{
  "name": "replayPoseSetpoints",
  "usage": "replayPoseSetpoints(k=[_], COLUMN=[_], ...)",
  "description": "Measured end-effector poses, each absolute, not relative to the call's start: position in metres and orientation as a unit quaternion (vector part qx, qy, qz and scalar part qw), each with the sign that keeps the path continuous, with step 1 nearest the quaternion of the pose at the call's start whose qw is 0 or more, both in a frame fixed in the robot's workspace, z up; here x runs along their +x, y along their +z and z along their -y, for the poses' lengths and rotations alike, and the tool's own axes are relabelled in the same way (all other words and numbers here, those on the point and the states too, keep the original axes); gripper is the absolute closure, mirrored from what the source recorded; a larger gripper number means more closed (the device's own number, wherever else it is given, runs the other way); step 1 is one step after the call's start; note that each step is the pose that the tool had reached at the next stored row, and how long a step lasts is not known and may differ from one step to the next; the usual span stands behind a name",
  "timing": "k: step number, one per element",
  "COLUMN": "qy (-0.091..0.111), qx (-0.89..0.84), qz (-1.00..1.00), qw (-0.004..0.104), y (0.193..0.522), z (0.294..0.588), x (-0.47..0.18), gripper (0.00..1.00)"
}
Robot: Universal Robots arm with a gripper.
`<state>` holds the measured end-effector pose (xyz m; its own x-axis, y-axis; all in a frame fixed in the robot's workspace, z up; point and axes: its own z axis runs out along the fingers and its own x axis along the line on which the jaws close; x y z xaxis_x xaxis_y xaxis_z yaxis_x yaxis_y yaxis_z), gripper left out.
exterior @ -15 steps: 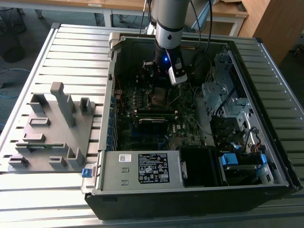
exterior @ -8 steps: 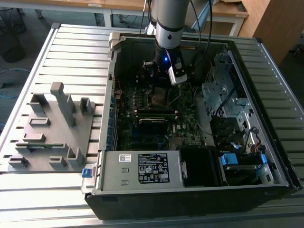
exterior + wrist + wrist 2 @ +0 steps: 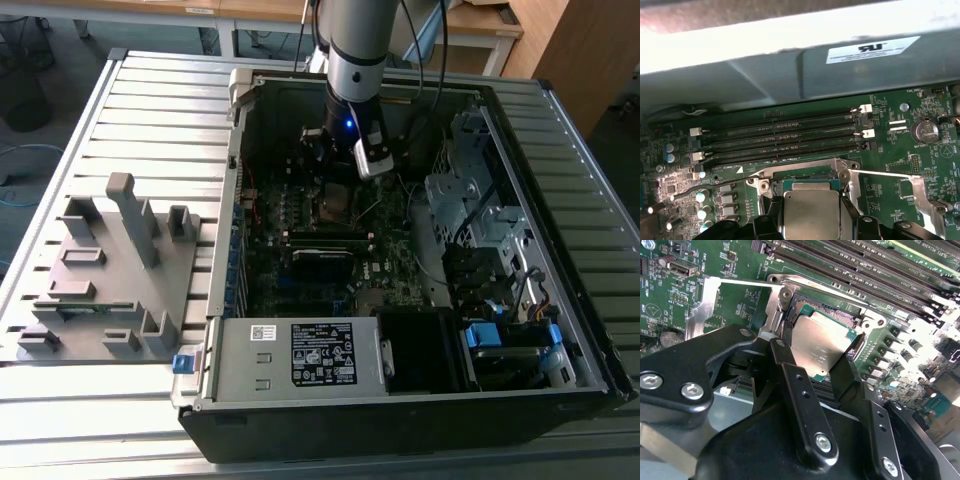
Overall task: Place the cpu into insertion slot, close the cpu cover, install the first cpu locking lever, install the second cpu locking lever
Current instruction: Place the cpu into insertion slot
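Black gripper (image 3: 816,354) fingers (image 3: 790,371) were clamped on opposite edges of the cpu (image 3: 824,344), holding it square over the insertion slot (image 3: 832,316); whether it was fully seated could not be confirmed. The cpu cover (image 3: 702,307) stood hinged open, leaving the slot accessible.

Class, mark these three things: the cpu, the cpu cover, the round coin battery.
Grey-brown square metal cpu (image 3: 822,347): second wrist view, middle of its top.
Thin silver cpu cover frame (image 3: 706,301): second wrist view, its side bar.
Round silver coin battery (image 3: 924,131): first wrist view, its middle.
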<state>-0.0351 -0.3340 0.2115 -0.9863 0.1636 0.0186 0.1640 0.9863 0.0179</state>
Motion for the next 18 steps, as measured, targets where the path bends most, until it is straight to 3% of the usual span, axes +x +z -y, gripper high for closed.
replayPoseSetpoints(k=[18], qy=[-0.011], qx=[-0.211], qz=[0.977], qw=[0.007], y=[0.2111], z=[0.3340], x=[-0.0351], gripper=[0.46])
